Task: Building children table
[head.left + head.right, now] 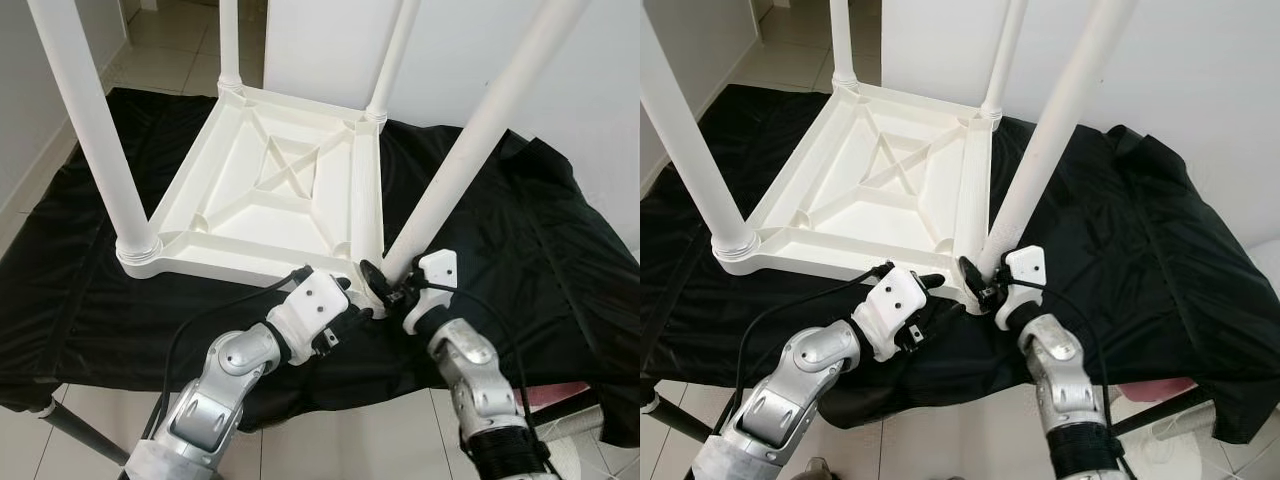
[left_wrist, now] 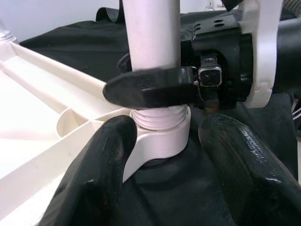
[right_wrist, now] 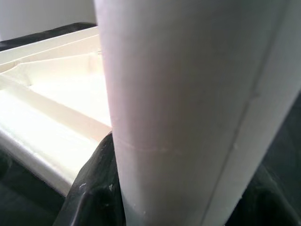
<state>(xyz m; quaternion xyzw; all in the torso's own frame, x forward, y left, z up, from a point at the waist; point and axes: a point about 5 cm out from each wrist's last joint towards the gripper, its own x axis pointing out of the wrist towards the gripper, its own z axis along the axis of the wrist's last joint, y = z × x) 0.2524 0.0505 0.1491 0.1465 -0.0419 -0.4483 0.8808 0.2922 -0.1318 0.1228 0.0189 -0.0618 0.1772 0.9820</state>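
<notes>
A white plastic children's table (image 1: 270, 190) lies upside down on a black cloth (image 1: 520, 250), with its legs pointing up. The near right leg (image 1: 480, 130) leans outward, its threaded end (image 2: 160, 115) sitting in the corner socket (image 2: 162, 141). My right gripper (image 1: 385, 285) is shut on this leg just above the socket; one black finger (image 2: 146, 89) wraps across it, and the leg (image 3: 188, 108) looms close in the right wrist view. My left gripper (image 1: 350, 298) is open, its two fingers (image 2: 101, 174) on either side of the same corner socket.
The cloth covers a low platform on a pale tiled floor (image 1: 90, 410). A white wall (image 1: 560, 60) stands behind on the right. A dark pole (image 1: 70, 425) slants at the lower left, and something pink (image 1: 560, 400) lies under the cloth's edge at the lower right.
</notes>
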